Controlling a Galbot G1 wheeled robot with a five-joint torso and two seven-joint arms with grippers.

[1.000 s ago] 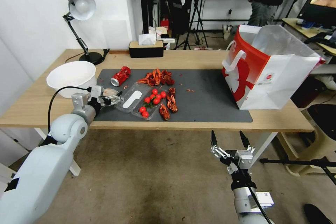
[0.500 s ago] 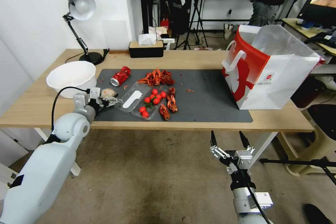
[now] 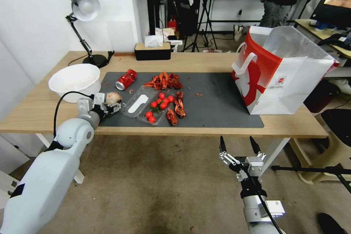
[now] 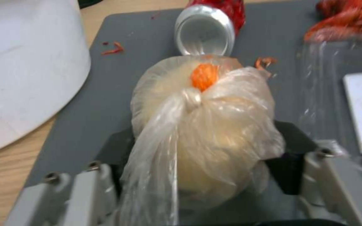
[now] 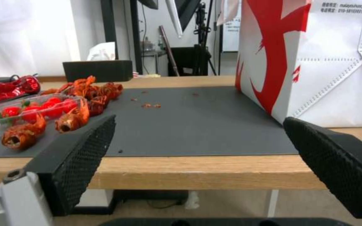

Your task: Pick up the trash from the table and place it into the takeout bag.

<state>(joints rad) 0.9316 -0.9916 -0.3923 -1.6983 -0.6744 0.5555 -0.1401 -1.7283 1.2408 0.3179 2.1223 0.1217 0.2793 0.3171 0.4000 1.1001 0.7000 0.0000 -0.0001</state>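
Using the dark grey rectangular mat (image 3: pixel 215 98) as landmark: at its left edge, the left gripper (image 3: pixel 111 103) is closing on 1 clear-plastic-wrapped pale lump (image 4: pixel 202 125), knot facing the wrist camera. Looks soft, light and a bit slippery, so I'd grip the body, not the loose film tail. The crushed red can (image 3: pixel 125 79) lies just beyond it on the mat. The large white paper bag with red side panels (image 3: pixel 281 69) stands on the mat's right end. The right gripper (image 3: pixel 238 147) hangs below the mat's front edge, jaws spread, empty.
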